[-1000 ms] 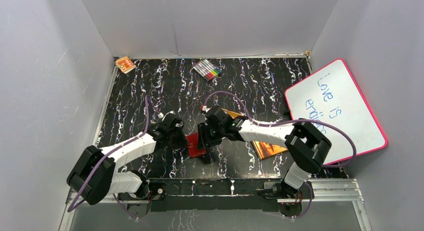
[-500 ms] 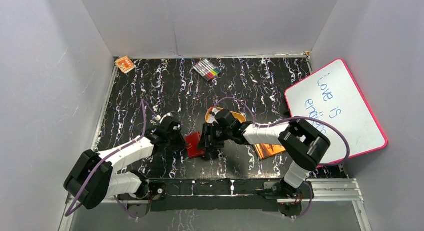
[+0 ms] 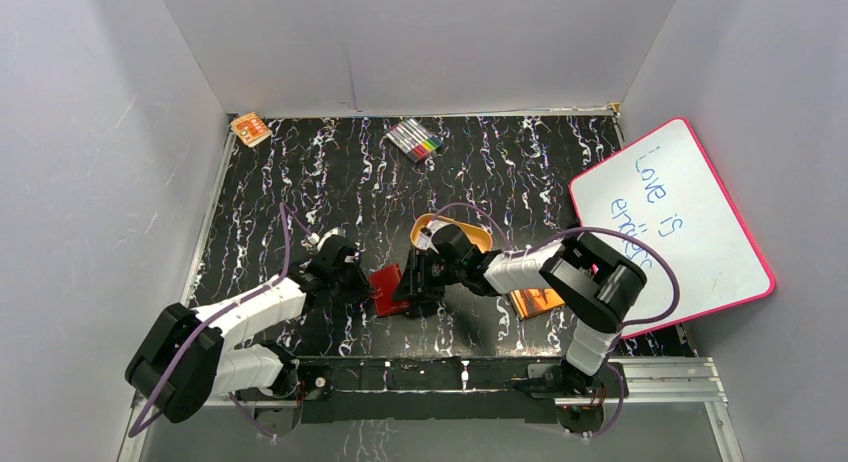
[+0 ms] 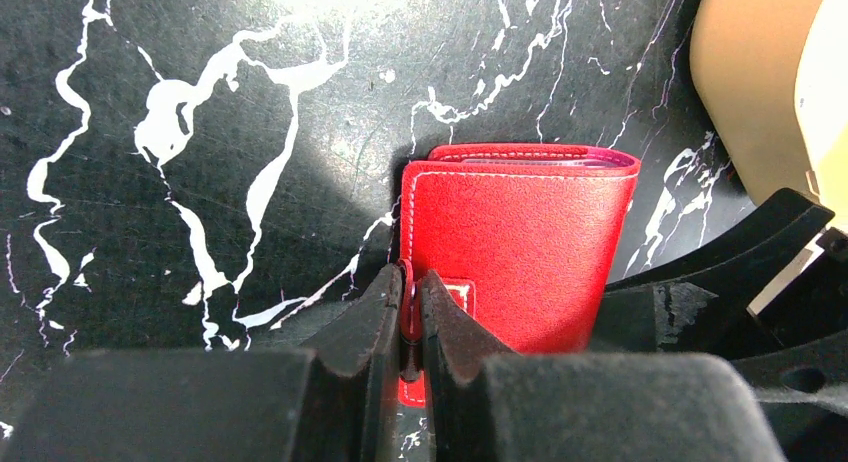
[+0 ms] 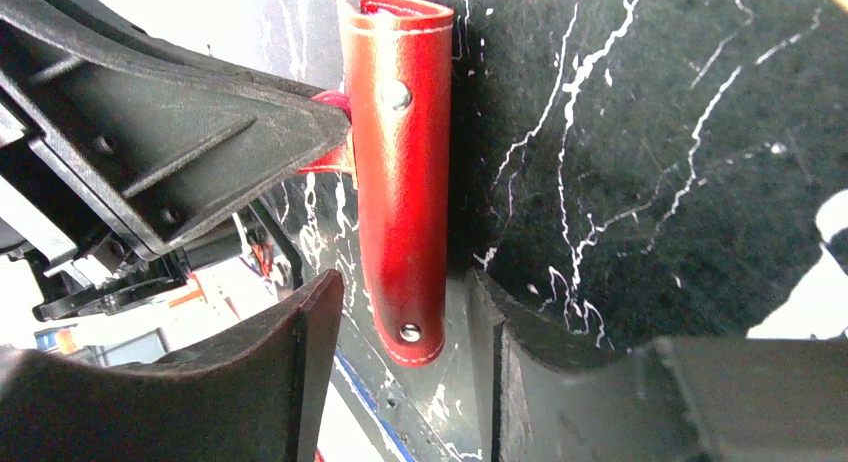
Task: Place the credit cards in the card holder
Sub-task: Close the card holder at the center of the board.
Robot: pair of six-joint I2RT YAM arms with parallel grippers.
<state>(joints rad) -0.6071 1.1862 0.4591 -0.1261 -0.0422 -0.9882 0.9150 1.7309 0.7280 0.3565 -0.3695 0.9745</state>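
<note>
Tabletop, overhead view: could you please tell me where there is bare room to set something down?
Bare: the band between the marker pack and the card holder, and the left side below the orange box. Crowded: centre front, where the left gripper and right gripper flank it.

Card holder (image 3: 388, 288) on table (image 3: 300, 182), near front, left gripper (image 3: 362, 282) at its left edge, right gripper (image 3: 412, 282) straddling its right end. Tray (image 3: 455, 229) just behind right gripper, book (image 3: 535, 300) to its right. Markers (image 3: 415, 139) far centre, box (image 3: 250, 129) far-left corner, whiteboard (image 3: 670, 222) right.

Red card holder (image 4: 515, 252), black table (image 3: 330, 172) streaked with white veins.
</note>
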